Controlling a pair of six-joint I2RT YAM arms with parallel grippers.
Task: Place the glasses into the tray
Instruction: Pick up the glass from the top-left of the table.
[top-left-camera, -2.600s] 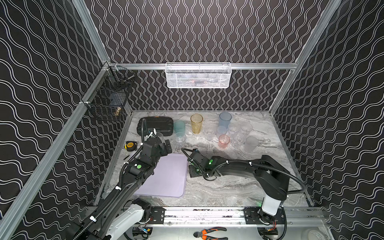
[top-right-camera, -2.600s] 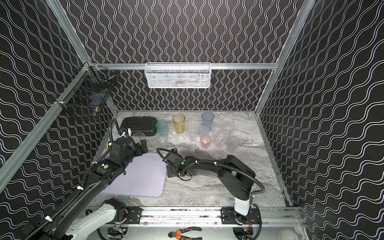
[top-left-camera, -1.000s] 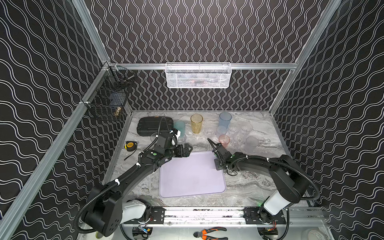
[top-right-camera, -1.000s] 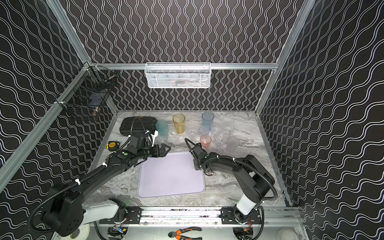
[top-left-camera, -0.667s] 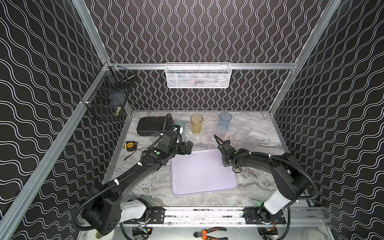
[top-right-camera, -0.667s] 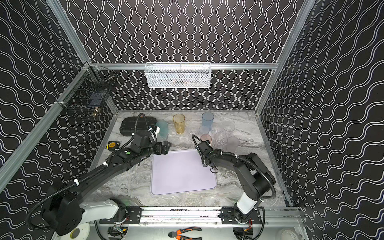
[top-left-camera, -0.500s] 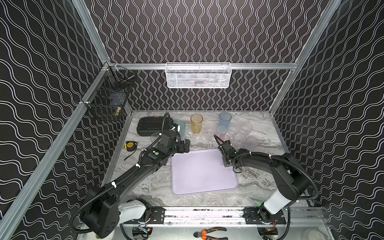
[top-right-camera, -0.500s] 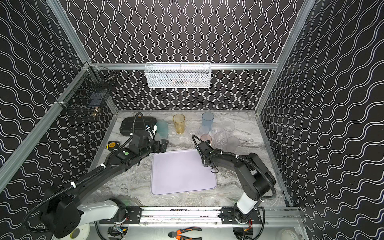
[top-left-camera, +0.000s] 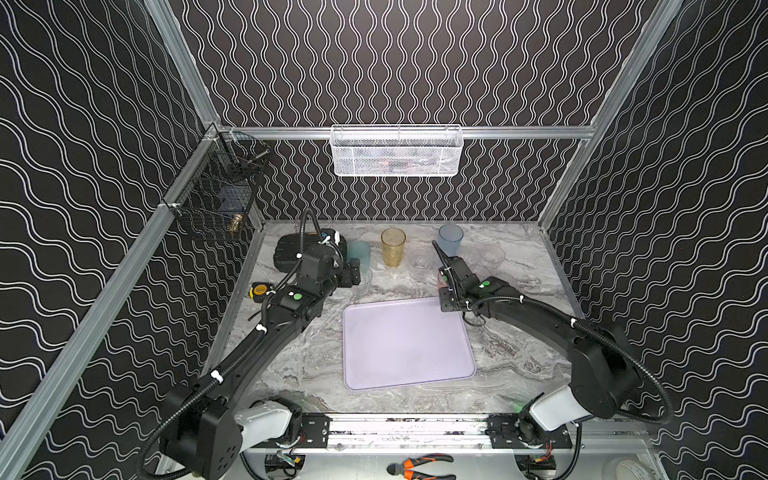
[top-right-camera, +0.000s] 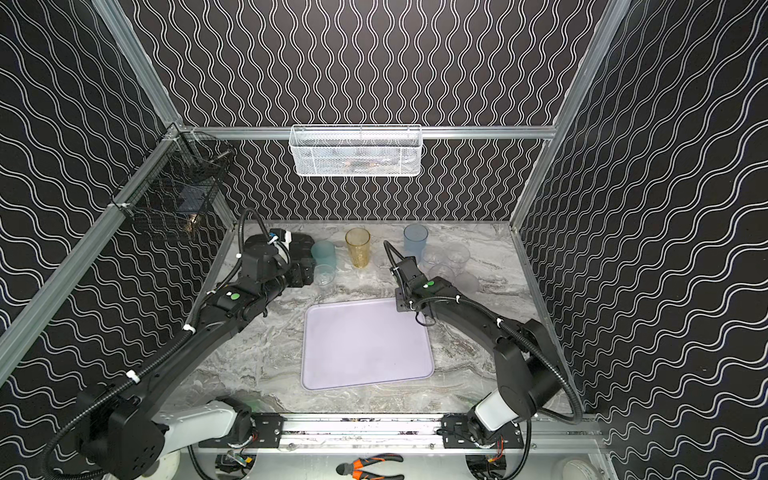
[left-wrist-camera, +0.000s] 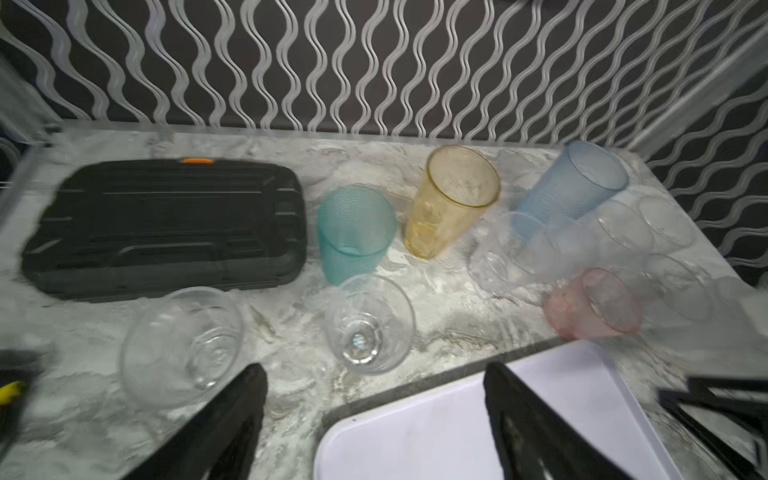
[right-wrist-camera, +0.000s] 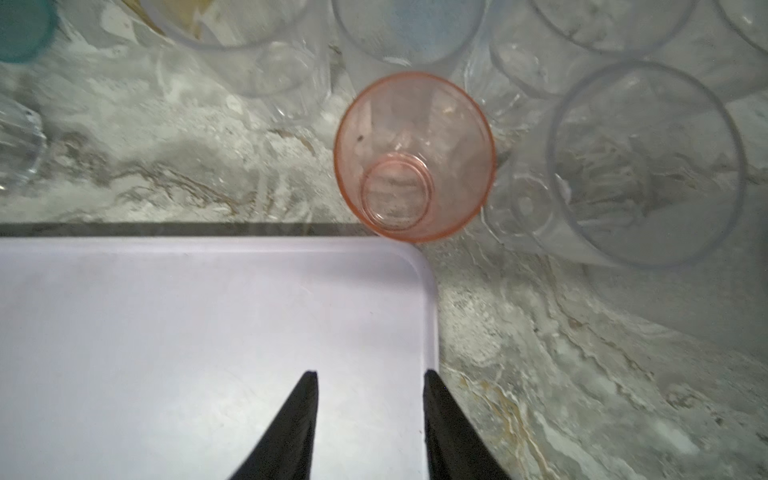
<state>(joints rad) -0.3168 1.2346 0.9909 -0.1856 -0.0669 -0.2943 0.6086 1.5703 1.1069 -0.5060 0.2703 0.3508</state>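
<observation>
Right jaws parted, holding nothing, over the far right corner of the lilac tray, pink tumbler just beside that corner, left jaws wide apart and empty, facing a short clear tumbler, teal tumbler, amber tumbler and blue tumbler behind on the marble bench.

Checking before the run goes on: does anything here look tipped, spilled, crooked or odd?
Nothing is tipped or spilled. The tray lies empty and slightly askew to the front edge of the table, and the pink glass stands close by the tray's far right corner.
</observation>
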